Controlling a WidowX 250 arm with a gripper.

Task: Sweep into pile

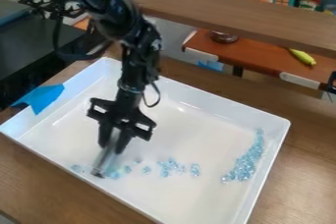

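- Holding a grey tool (pixel 105 160) in our gripper (pixel 114 144), near the tray's (pixel 62 156) front edge
- 1 blue heap (pixel 244 165) near its right edge
- Blue bits (pixel 172 166) between

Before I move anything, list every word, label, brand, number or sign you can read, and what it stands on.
No text can be read.
Can at the upper right: any print is too small to read.
White tray: no lettering seen.
Blue tape: none seen.
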